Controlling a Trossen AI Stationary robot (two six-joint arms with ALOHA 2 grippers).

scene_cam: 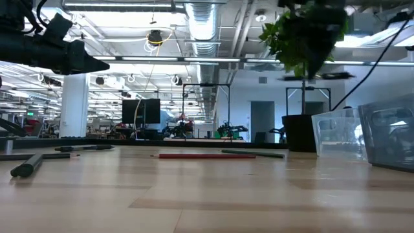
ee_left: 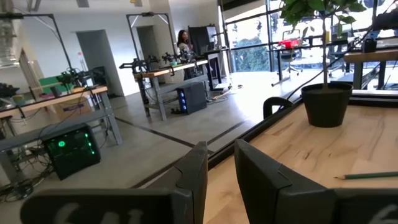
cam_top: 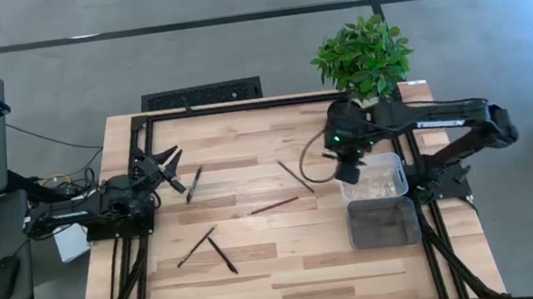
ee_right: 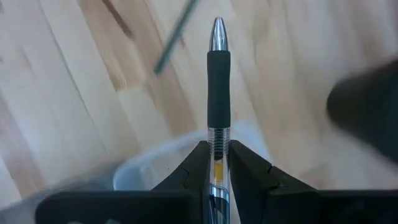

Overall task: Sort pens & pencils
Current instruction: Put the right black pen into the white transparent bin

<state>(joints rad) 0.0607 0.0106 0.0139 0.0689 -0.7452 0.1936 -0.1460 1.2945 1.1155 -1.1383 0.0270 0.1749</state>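
Pale wood planks make up the counter [cam_top: 289, 258], framed by black rails, with grey floor around it and a long open workshop beyond. A potted plant [cam_top: 364, 56] stands at the far right corner. Just in front of the plant, the right hand [cam_top: 350, 172] is clenched on a pen [ee_right: 218, 81] with a black grip and silver tip, held over the rim of a clear bin [cam_top: 379, 179]; a darker bin [cam_top: 383, 222] sits beyond that one from the plant. Well away from the plant, the left hand [cam_top: 170, 166] hovers released above the counter. Five pens and pencils [cam_top: 274, 206] lie scattered between the arms. Bin contents are hard to make out.
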